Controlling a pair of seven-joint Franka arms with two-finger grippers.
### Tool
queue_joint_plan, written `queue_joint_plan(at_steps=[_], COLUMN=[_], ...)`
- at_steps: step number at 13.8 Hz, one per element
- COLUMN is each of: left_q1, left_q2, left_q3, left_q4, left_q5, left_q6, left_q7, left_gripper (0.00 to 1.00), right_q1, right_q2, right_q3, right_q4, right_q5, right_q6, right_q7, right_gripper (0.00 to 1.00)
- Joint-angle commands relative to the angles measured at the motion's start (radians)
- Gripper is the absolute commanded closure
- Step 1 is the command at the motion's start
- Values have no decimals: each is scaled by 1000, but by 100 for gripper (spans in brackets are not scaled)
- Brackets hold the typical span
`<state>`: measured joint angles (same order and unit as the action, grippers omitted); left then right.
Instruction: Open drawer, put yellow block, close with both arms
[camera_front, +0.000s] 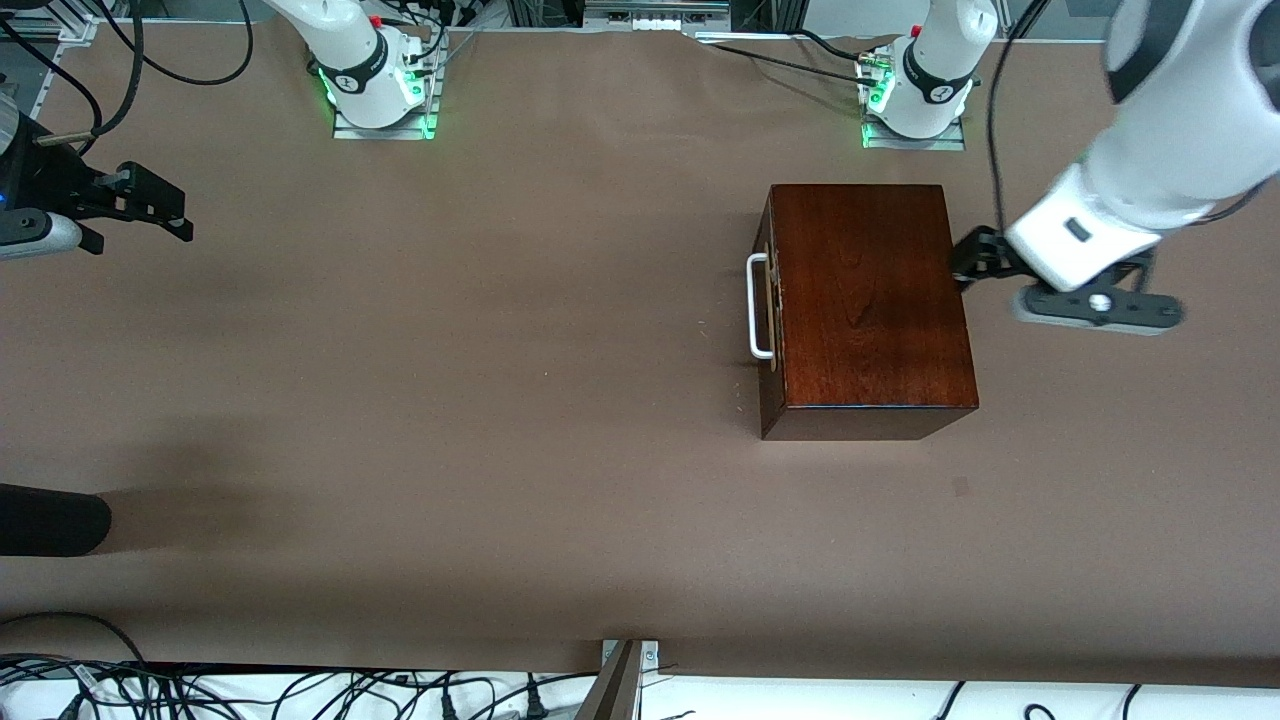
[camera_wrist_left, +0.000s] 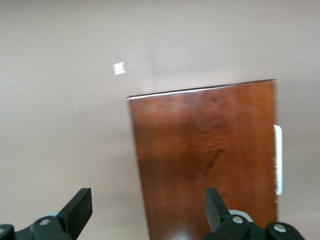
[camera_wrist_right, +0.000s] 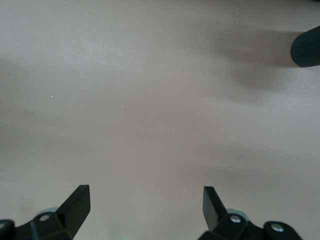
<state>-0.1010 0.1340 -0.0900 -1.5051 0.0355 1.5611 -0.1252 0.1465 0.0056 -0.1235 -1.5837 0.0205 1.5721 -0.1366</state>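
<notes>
Drawer (camera_front: 768, 305) shut flush in its box (camera_front: 868, 300), handle (camera_front: 758, 305) facing the right arm's end of the table — so we judge the task either not begun or already finished, and the frames alone do not settle which. We see no yellow block anywhere; it may be inside the box, but that is hidden. Our left gripper (camera_front: 968, 258) sits at the box's back edge toward the left arm's end, fingers (camera_wrist_left: 80, 205) spread apart, holding nothing. Our right gripper (camera_front: 160, 208) waits at the right arm's end of the table, fingers (camera_wrist_right: 77, 200) apart too, over bare cloth. A brown cloth (camera_front: 500, 400) covers the table; cables (camera_front: 300, 690) trail along the edge nearest the camera, and a dark rounded object (camera_front: 50, 520) juts in at the right arm's end.
</notes>
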Motion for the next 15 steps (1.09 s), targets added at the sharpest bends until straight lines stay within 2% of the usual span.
queue_joint_plan(at_steps=[1,3,5,7,9,11,12,13,15], left_q1=[-2,4,6,12,14,10,1,0,-3], left_q2=[-163,-183,-197,-209,-208,-214,-235,-260,-260], left_q3=[80,108,134,136,136,145,171,173,167], left_q4=[-225,-270,-288,-291,-276,-280,-293,-328,-325], left_q5=[-61,-62,-66,-60,-51,-48,-46,-46,-5], left_q6=[82,152,226,205,114,106,106,114,112], left_q7=[120,211,210,207,187,174,174,174,177], left_gripper=[0,0,0,0,0,0,0,0,0], right_q1=[-4,-4,-4,-4,-4,-4,-4,-4,-4], right_q2=[5,5,5,5,5,5,5,5,5], right_q3=[2,2,2,2,2,2,2,2,2], right_q4=[17,17,17,17,17,17,17,17,17], right_q5=[-2,-2,-2,-2,-2,-2,-2,-2,-2], right_q6=[-7,-9,-7,-7,-9,-9,-7,-7,-7], right_q7=[9,9,9,9,9,9,9,9,9], right_gripper=[0,0,0,0,0,0,0,0,0])
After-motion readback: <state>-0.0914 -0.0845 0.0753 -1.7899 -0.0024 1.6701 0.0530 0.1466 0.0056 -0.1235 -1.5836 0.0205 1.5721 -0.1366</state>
